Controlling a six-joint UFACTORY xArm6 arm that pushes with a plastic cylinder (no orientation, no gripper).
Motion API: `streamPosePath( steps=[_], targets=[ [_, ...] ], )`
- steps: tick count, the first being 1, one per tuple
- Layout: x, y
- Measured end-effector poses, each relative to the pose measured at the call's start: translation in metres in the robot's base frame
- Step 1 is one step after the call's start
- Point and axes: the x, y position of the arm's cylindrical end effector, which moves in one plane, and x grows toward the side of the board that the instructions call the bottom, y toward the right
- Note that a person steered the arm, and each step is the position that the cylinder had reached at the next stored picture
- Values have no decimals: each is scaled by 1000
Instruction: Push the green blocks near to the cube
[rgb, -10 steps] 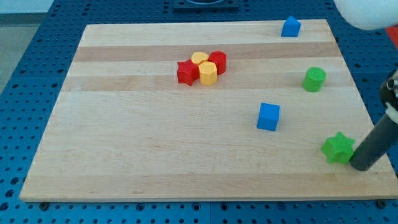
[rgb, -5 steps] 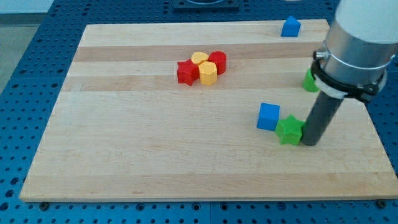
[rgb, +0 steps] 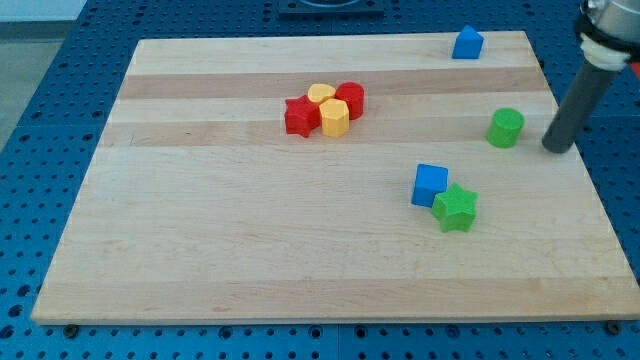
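A blue cube (rgb: 431, 184) sits right of the board's middle. A green star block (rgb: 456, 207) lies against its lower right side, touching it. A green cylinder (rgb: 505, 127) stands apart, further up and to the view's right. My tip (rgb: 556, 147) rests on the board just right of the green cylinder, with a small gap between them. The dark rod rises to the view's upper right.
A cluster of a red star (rgb: 299, 116), two yellow blocks (rgb: 334, 117) and a red cylinder (rgb: 350, 99) sits at the upper middle. A second blue block (rgb: 467, 42) stands near the top edge. The wooden board (rgb: 200, 230) ends close to my tip on the right.
The green star was pushed left from the lower right until it met the blue cube. My tip then left it and moved up and right, beside the green cylinder.
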Motion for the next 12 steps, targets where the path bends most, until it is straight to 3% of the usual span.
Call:
streamPosePath(
  steps=[2,5,7,9,12],
  targets=[
    [-44,-37],
    [-7,-81],
    [-4,-20],
    [16,-14],
    [29,-91]
  ],
)
